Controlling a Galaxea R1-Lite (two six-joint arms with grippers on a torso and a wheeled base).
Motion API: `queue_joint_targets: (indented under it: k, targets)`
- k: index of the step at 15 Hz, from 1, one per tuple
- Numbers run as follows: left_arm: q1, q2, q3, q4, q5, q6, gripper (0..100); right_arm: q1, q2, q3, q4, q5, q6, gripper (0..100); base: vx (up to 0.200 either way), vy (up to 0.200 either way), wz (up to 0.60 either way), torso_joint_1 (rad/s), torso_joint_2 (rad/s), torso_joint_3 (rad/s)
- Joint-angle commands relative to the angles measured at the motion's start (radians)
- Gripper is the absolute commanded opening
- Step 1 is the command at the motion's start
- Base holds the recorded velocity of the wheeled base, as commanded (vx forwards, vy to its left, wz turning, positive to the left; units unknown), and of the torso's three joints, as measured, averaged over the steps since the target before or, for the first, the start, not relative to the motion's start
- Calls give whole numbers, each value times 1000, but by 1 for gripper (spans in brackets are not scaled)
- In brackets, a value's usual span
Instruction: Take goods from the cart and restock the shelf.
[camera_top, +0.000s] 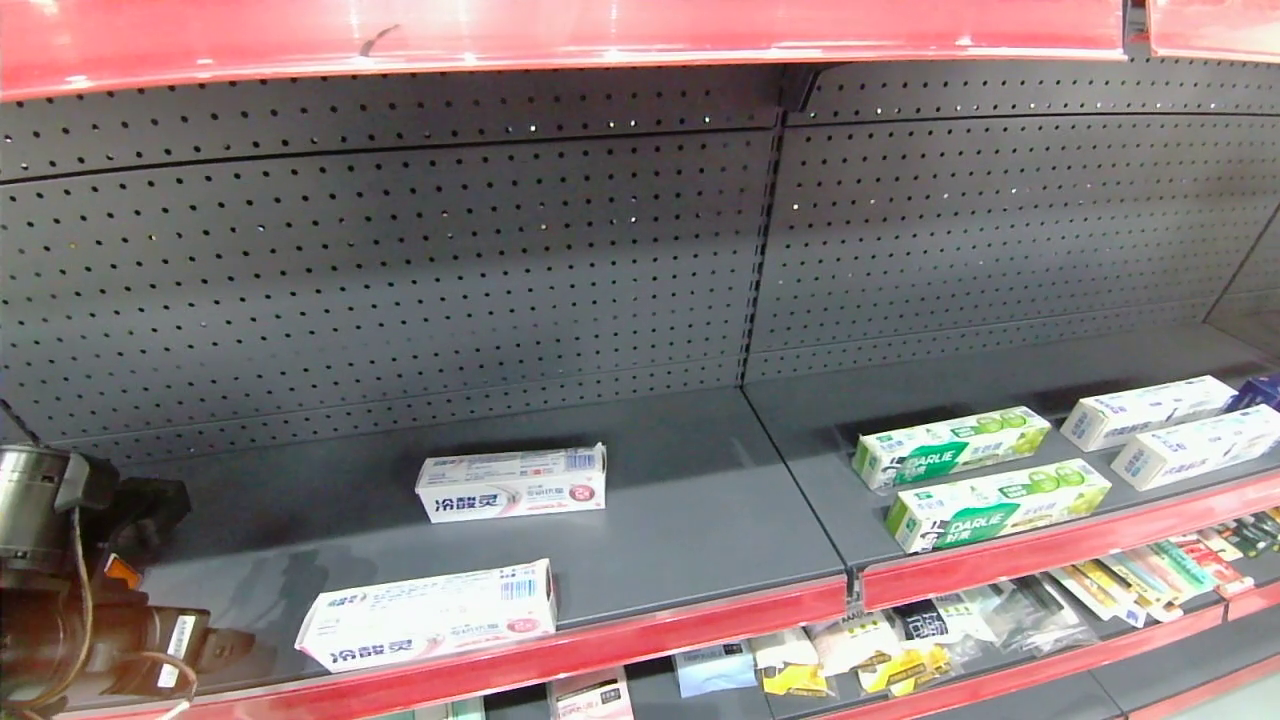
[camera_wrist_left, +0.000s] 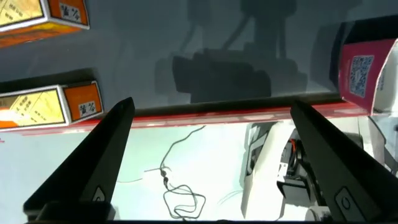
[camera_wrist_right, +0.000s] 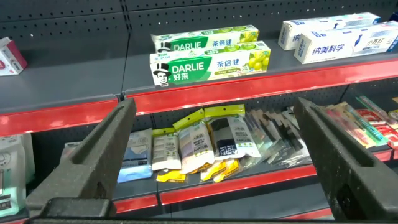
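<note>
The left pincer (camera_wrist_left: 211, 106) is gaping wide with nothing between its fingers. The right pincer (camera_wrist_right: 214, 102) is standing just as wide and just as empty, facing the front of the shelf (camera_top: 680, 500). Nothing is being carried, then. The goods already stocked are lying flat on that shelf. A rear white-and-pink box (camera_top: 512, 482) and a front white-and-pink box (camera_top: 430, 612) are sitting in the left bay. Two green boxes (camera_top: 997, 503) and two white-and-blue boxes (camera_top: 1147, 411) are sitting in the right bay.

The front white-and-pink box is what is worrying me. It is lying right along the red lip (camera_top: 700, 620), skewed a little, and the left arm (camera_top: 90, 620) is parked near its end. If that arm is swinging sideways when it goes for the cart, I reckon it could clip the box and tip it over the lip. The box would be dropping into the loose packets (camera_wrist_right: 205, 146) leaning on the shelf below and scattering them.

On the right, the nearer green box is also sitting hard against the lip, directly ahead of the right pincer. A low or hurried approach with a fresh box could be shoving it crooked or knocking it off. These cartons are long and light, so any grip taken near one end is likely leaving the box drooping and catching the lip on the way in.
</note>
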Motion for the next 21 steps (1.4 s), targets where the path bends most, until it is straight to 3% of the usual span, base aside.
queue_joint_targets:
  k: [1,21]
  targets:
    - [-15,31,1,-19,0,-4,100,0,0,0,0,1,0,100,0,0,0,0,0,0]
    - [-124,94,-9,-98,0,-9,100,0,0,0,0,1,0,100,0,0,0,0,0,0]
